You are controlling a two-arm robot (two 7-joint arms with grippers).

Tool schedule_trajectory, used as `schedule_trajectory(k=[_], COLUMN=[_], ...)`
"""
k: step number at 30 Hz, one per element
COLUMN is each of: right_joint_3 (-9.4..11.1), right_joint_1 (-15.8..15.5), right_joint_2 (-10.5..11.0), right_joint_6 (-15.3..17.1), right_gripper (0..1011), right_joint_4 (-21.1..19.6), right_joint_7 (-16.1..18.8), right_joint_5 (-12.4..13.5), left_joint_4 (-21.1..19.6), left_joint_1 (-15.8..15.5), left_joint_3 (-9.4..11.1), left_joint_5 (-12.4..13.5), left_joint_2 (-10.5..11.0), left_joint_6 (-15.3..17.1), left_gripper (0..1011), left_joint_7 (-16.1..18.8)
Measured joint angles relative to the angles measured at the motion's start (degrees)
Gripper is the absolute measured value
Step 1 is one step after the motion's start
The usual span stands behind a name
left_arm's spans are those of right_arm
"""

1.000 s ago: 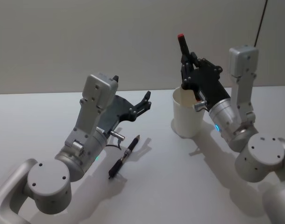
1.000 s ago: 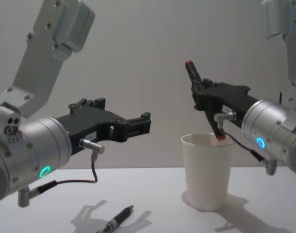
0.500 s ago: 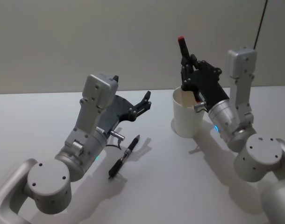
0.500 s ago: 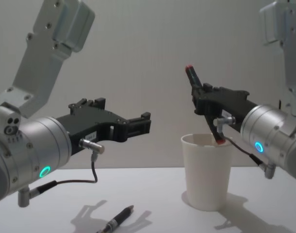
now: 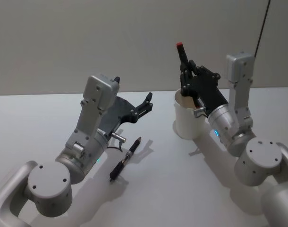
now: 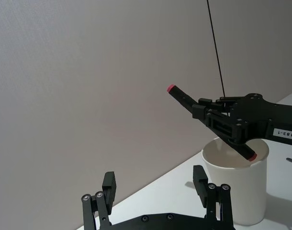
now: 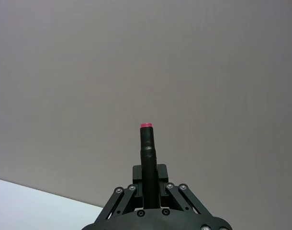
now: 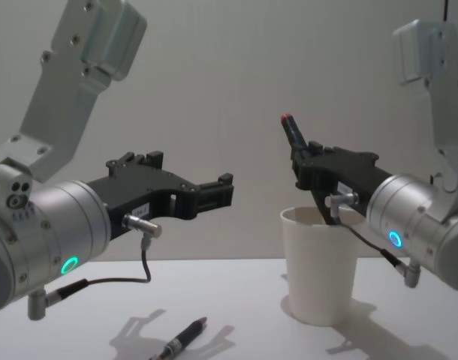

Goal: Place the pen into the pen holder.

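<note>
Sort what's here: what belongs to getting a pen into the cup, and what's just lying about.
In the job: red-tipped pen, lower end at the cup's mouth; right gripper, shut on it; pen holder, the white paper cup.
Lying about: dark pen, flat on the table by the left arm, untouched; left gripper, open, above the table.

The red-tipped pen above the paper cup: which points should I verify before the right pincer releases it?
1. Grip: right pincer shut on the red-tipped pen: ok.
2. Aim: lower end of the pen inside the rim of the paper cup: ok, judged from the left wrist view.
3. Pen upright: not ok, it leans.
4. Cup upright on the table: ok.
5. The left pincer open, apart from the cup: ok.
6. The second pen lying flat, away from the cup: ok.
</note>
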Motion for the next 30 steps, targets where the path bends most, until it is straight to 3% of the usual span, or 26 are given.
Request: schedule_trajectory(k=[7, 11, 15, 21, 30], right_joint_3=[0.0, -0.1, -0.1, -0.1, -0.1], right_joint_1=[0.1, 0.1, 0.1, 0.2, 0.2], right_joint_2=[-0.1, -0.1, -0.1, -0.2, -0.2], right_joint_6=[0.0, -0.1, -0.1, -0.1, -0.1], right_gripper=[305, 461, 534, 781, 981], right_joint_4=[0.4, 0.6, 0.7, 0.8, 0.9], right_joint_7=[0.3, 0.4, 0.4, 0.5, 0.5], right_joint_5=[0.1, 0.2, 0.2, 0.3, 0.3], left_joint_4=[0.0, 0.0, 0.0, 0.0, 0.0], left_joint_1=[0.0, 0.0, 0.0, 0.0, 0.0], left_joint_3=[0.0, 0.0, 0.0, 0.0, 0.0], left_joint_5=[0.0, 0.0, 0.0, 0.0, 0.0], left_joint_2=[0.0, 0.0, 0.0, 0.0, 0.0], left_joint_6=[0.0, 0.0, 0.0, 0.0, 0.0], left_gripper=[1001, 1001, 1001, 1001, 1001], left_joint_7=[0.0, 0.0, 0.0, 0.0, 0.0])
